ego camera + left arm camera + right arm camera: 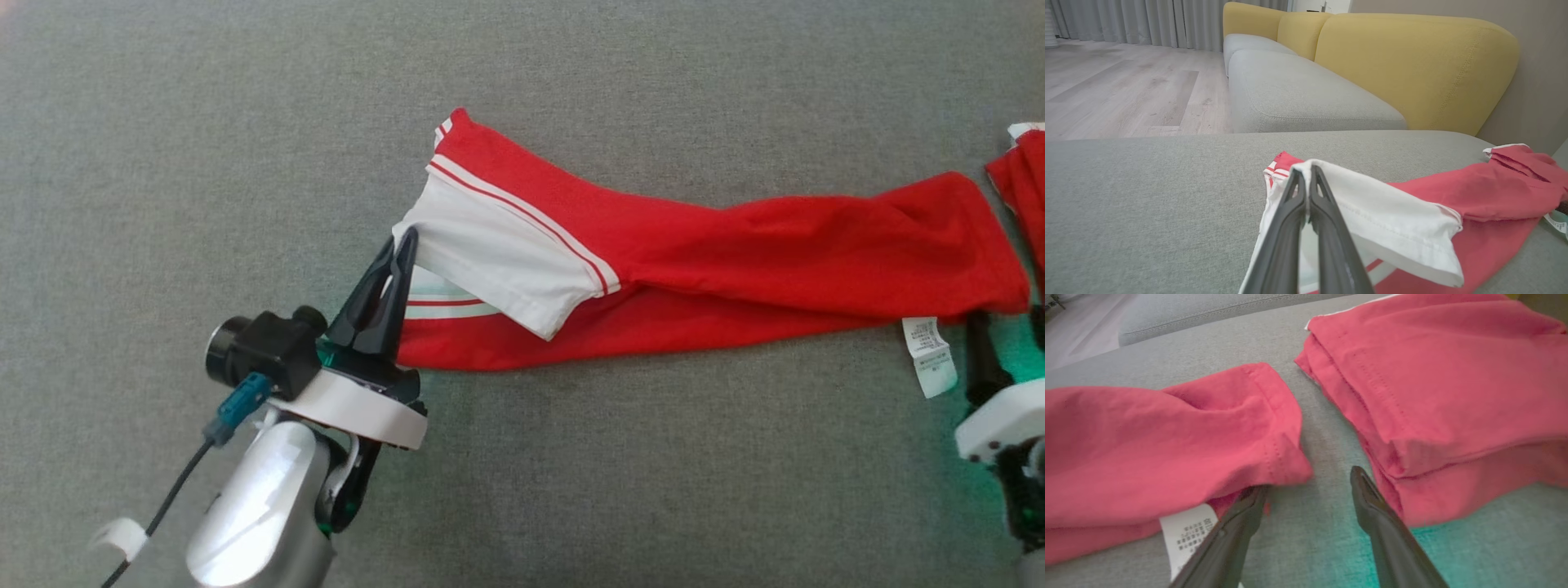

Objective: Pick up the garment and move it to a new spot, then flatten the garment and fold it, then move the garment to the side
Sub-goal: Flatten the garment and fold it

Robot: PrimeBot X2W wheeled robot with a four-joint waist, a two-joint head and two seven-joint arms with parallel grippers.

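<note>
Two grippers at work on one grey cushion point(245, 122). The garment point(694, 261), red with a white sleeve point(498, 261) edged in red stripes, lies stretched long across the cushion, sleeve end toward the robot's left, hem end toward its right. The left gripper point(406, 238) has its fingers pressed together, pinching the near corner of the white sleeve; in the left wrist view that corner drapes over the closed tips point(1306, 173), raised a little off the cushion. The right gripper point(1309, 481) stands spread wide at the hem end and grips nothing: one finger is tucked against the hem beside a white care label point(1184, 535), and the other is just beside a folded red pile point(1433, 375), with bare cushion between them. Behind the seat are a yellow backrest point(1412, 61) and a wooden floor point(1118, 90).
</note>
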